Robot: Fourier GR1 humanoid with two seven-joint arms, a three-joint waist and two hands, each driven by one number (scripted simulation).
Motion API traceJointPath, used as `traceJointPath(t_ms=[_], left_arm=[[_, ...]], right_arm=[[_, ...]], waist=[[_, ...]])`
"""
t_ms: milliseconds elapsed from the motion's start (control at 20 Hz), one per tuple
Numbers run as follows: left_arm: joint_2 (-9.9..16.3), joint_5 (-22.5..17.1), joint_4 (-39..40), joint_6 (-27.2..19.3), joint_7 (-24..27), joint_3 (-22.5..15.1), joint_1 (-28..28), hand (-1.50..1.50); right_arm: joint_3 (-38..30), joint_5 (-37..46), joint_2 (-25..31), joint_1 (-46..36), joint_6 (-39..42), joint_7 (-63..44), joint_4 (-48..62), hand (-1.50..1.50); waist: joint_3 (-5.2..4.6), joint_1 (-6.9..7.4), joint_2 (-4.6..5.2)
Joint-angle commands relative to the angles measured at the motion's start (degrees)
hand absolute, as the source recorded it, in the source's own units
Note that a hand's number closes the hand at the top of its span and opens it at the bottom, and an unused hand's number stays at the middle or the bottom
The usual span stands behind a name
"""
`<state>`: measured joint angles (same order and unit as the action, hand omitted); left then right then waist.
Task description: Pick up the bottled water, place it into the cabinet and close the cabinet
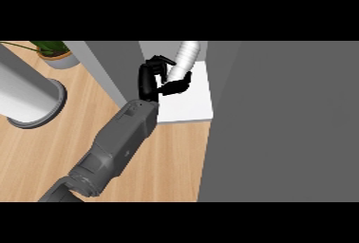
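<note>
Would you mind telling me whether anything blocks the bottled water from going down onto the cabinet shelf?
Nothing visible does. The hand is curled round the bottled water, holding it tilted over the white cabinet shelf, and the open grey door stands off to the right of it.

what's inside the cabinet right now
The bottled water, tilted, with one hand curled round it, over the white shelf. The hand covers the bottle's lower part; deeper inside is hidden.
</note>
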<state>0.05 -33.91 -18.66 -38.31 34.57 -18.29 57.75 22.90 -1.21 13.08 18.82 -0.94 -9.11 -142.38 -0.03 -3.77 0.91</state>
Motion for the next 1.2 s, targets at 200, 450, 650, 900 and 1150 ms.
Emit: traceJointPath(t_ms=[200,450,650,900,1150], left_arm=[[-0.03,1.81,8.79,-0.53,-0.4,0.23,6.79,-1.5],[0.2,0.94,11.34,2.19,1.95,2.68,6.51,-1.5],[0.4,0.64,11.69,4.86,3.85,3.86,6.21,-1.5],[1.36,0.58,12.24,7.71,5.15,5.03,7.07,-1.5],[0.43,2.04,13.25,8.33,4.77,4.01,9.03,-1.5]], right_arm=[[-0.13,-2.88,0.08,1.06,1.11,-1.23,-5.56,-1.5],[-0.1,-2.27,-0.3,1.57,1.15,-0.98,-4.21,-1.5],[-0.22,-2.82,0.6,2.65,1.92,-2.55,-7.44,-1.5],[-2.62,-4.89,0.37,2.77,3.25,0.62,-3.88,-1.5],[-2.43,-4.21,-0.67,-0.06,3.19,0.1,-2.27,-1.5]], waist=[[-0.02,-0.6,0.33],[-0.04,-0.55,0.53],[-0.07,-0.48,0.38],[0.0,-0.21,0.4],[-0.01,-0.5,0.71]])
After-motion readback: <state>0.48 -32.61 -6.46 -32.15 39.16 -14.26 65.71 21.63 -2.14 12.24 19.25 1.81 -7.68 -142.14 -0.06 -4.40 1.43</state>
